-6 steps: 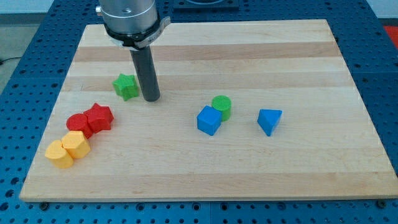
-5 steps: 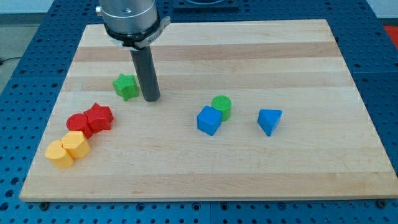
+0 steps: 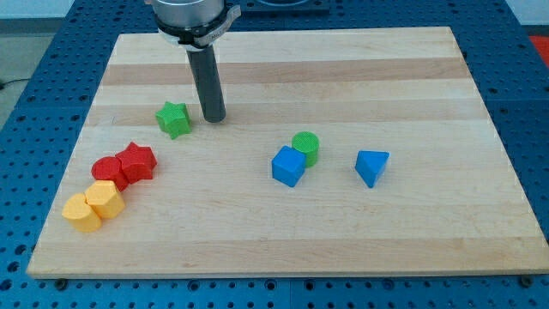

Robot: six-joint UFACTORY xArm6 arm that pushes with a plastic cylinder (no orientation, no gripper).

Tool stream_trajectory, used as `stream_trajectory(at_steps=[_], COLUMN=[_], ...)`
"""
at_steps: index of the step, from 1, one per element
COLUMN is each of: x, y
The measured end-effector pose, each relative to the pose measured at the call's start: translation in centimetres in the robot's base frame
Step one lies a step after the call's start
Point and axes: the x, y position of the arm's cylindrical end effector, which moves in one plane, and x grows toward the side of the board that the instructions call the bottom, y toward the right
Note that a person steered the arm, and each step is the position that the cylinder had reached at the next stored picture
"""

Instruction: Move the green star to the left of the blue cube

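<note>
The green star (image 3: 174, 119) lies on the wooden board at the view's upper left. The blue cube (image 3: 288, 166) sits near the board's middle, well to the star's right, touching a green cylinder (image 3: 306, 148) at its upper right. My tip (image 3: 214, 118) stands just right of the green star, a small gap apart from it, at about the star's height in the view. The rod rises from the tip to the arm's grey flange at the view's top.
A blue triangular block (image 3: 371, 166) lies right of the cube. A red star (image 3: 137, 162) and a red block (image 3: 109, 172) sit at the left, with two yellow blocks (image 3: 94, 206) below them. The wooden board (image 3: 343, 240) ends near the view's bottom.
My tip has moved a little up and to the right, away from the green star. No block has moved.
</note>
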Motion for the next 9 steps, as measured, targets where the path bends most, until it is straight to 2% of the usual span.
stream_trajectory(at_steps=[2, 5, 6, 7, 8, 9], x=[0.0, 0.0, -3.3, -6.3, -5.6, -5.4], y=[-7.8, -8.7, -8.7, -12.4, -19.5, -19.7])
